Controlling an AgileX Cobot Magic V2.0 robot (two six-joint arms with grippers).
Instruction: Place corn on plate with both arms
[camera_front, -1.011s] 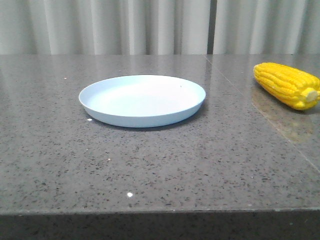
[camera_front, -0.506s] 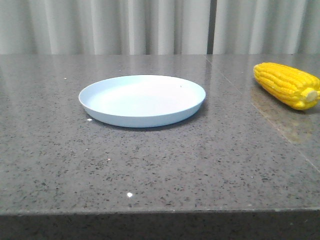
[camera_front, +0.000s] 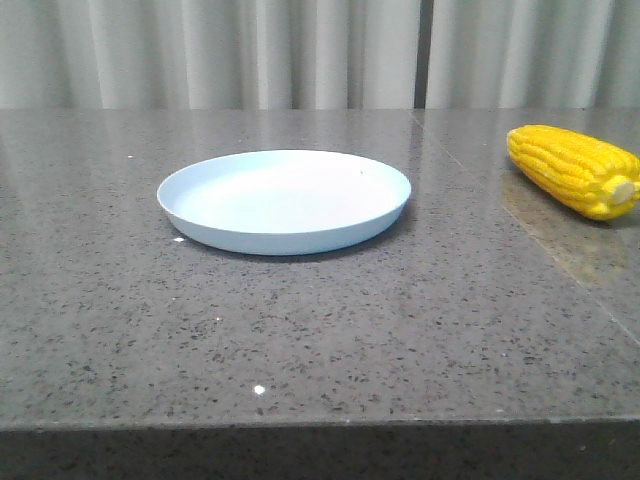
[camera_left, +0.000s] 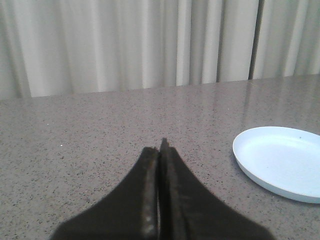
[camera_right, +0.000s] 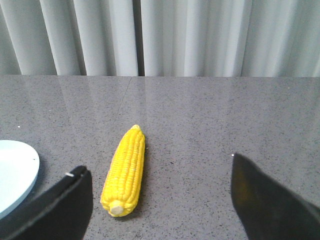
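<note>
Pale blue plate (camera_front: 284, 200) flat on grey speckled stone table (camera_front: 300, 330), nothing lying on it. Corn (camera_front: 572, 169) well apart from plate, off to plate's right in front view, resting on table surface, not on plate; pale stub end toward camera, pointed tip away toward curtain (camera_front: 250, 50). Same corn (camera_right: 125, 170) seen from right wrist view, lying lengthwise on table, plate rim (camera_right: 15, 175) just showing beside it with a clear strip of table between. Right gripper (camera_right: 160, 200) spread wide, two dark fingers (camera_right: 60, 210) far apart, nothing between them, not touching corn; corn sits beyond the gap, nearer the plate-side finger. Left gripper (camera_left: 159, 150) pressed together, dark fingertips (camera_left: 149, 175) meeting with only a thin seam, gripping nothing. From left wrist view, plate (camera_left: 280, 167) off to one side of closed fingers, apart from them, table bare between. Neither gripper visible in front view. Seam line in table surface running past plate's right side, between plate and corn. White fleck on table near plate's near-left rim, another closer to table's front edge. Pleated pale curtain behind table, beyond plate.
</note>
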